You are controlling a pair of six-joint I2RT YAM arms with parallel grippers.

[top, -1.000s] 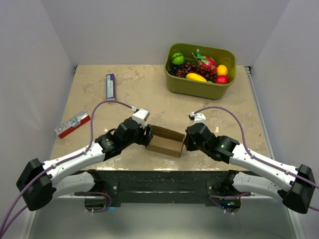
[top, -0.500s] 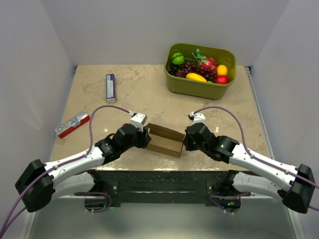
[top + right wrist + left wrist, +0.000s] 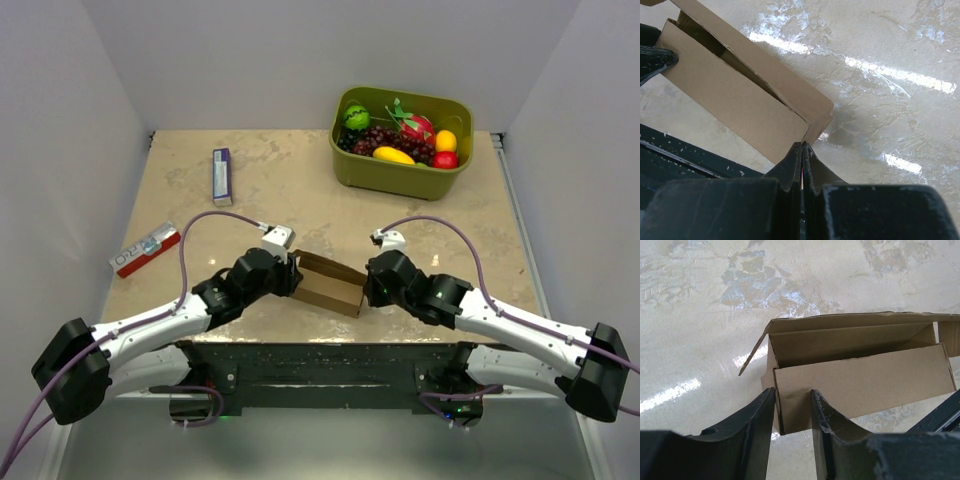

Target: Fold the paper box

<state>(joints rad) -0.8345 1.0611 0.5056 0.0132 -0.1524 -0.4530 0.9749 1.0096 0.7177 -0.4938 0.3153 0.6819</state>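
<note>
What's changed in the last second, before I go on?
The left gripper has narrowed its jaws at the left end of the paper box; whether it pinches yet is unclear. The right gripper, shut, edged left, nudging the box slightly. The fruit bin, red-and-white box and purple-and-white box stayed put.

The box [image 3: 328, 283] blocks the near middle of the table [image 3: 300, 205]; the left fingers [image 3: 759, 426] straddle its left end, slightly apart, and the right fingers [image 3: 790, 166], pressed together, meet its right corner, closing both ends. Bare table runs behind it to the bin [image 3: 395, 181]. A red box [image 3: 146, 249] and purple box [image 3: 221, 175] lie well left
</note>
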